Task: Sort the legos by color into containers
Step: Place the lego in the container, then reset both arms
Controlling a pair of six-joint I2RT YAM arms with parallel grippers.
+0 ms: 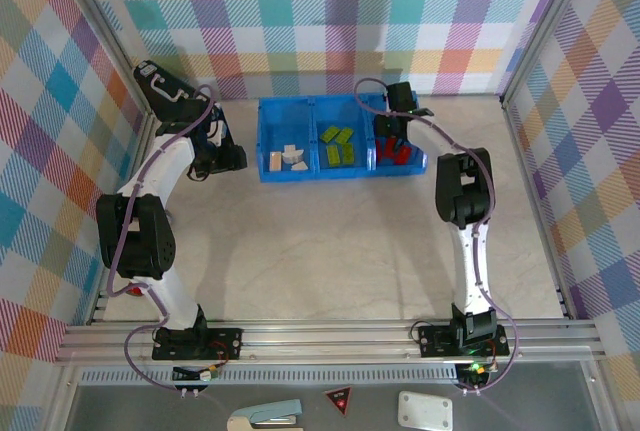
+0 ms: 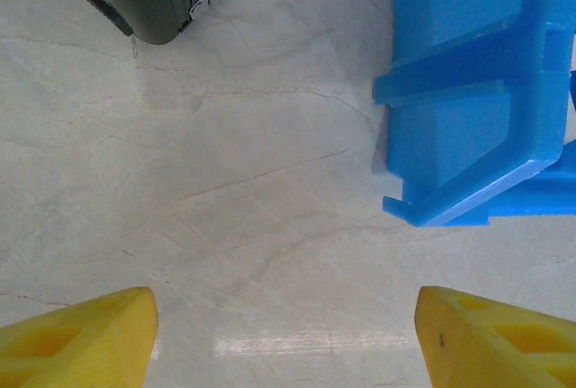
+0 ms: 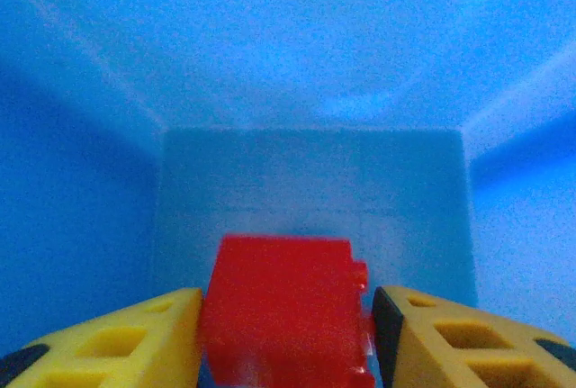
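Red brick held inside the red end of a sorting bin.

A bin is seen at 12 o'clock on the table, with cream bricks, green bricks and red bricks sorted from its 9 to its 3 o'clock end. The right pincer is set inside the 3 o'clock compartment, closed on the held brick, bare floor ahead at 12 o'clock. The left pincer is seen just beside the bin at 9 o'clock, spread wide and empty. The held brick is blurred and cut off at 6 o'clock, so its long axis and its height over the floor cannot be told.
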